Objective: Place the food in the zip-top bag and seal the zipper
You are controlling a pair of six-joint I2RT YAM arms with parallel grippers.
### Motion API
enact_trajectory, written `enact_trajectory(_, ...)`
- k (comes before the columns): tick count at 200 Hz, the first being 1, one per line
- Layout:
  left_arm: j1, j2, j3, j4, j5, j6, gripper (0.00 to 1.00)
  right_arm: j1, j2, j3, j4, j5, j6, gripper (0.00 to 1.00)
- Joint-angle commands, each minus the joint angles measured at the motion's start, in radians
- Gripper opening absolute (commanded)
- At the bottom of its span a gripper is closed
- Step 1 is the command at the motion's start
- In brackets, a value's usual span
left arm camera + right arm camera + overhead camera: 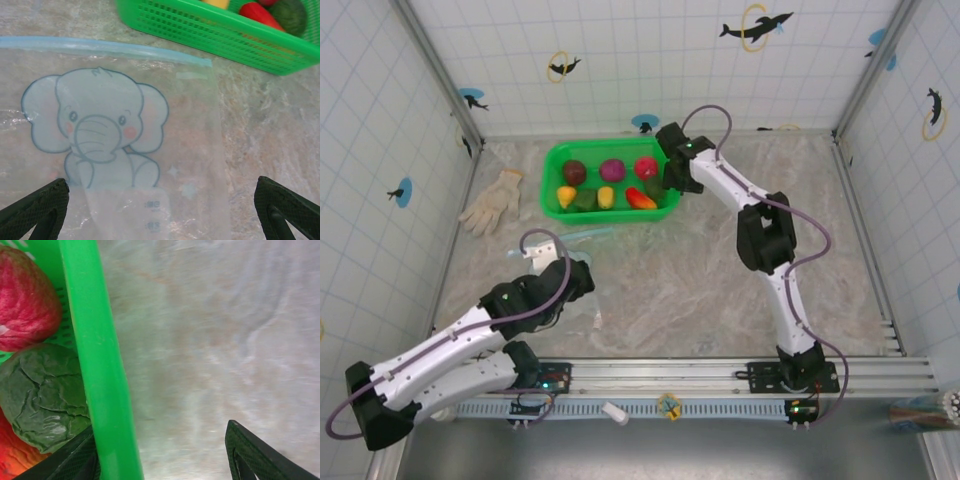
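Tabletop (670, 280) bears the zip-top bag (115, 150) at seven o'clock from the green basket (200, 27) of food (612, 170), under the spread left gripper (160, 215). The bag is likely limp and slippery, best pinched near its zipper (100, 47). The right gripper (165, 457) gapes astride the basket wall.

The left arm (450, 350) and the right arm (785, 290) are built alike, with smooth white link shells joined by chunky black joint housings. A thin mauve cable (708, 107) loops loosely along each. Their black bases are bolted to a silver aluminium rail (660, 375) at the near edge, where small green lights (548, 381) glow. The left gripper (161, 182) and right gripper (160, 430) have matte black fingers (37, 210) with a cross-hatched texture.
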Motion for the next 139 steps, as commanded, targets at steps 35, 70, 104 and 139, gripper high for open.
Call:
enact_trajectory(35, 0.293, 0.118, 0.086, 0.125, 0.327, 0.112, 0.95, -0.190, -0.367, -0.410, 0.009, 0.213, -0.031, 0.61)
enact_trajectory(70, 0.419, 0.184, 0.080, 0.187, 0.438, -0.016, 0.93, -0.308, -0.460, -0.485, 0.019, 0.144, -0.034, 0.58)
enact_trajectory(104, 0.476, 0.314, 0.148, 0.161, 0.381, -0.303, 0.87, -0.238, -0.503, -0.300, -0.016, 0.181, -0.033, 0.67)
enact_trajectory(139, 0.522, 0.476, 0.288, 0.060, 0.314, -0.564, 0.81, -0.091, -0.561, -0.255, -0.143, 0.257, 0.135, 0.70)
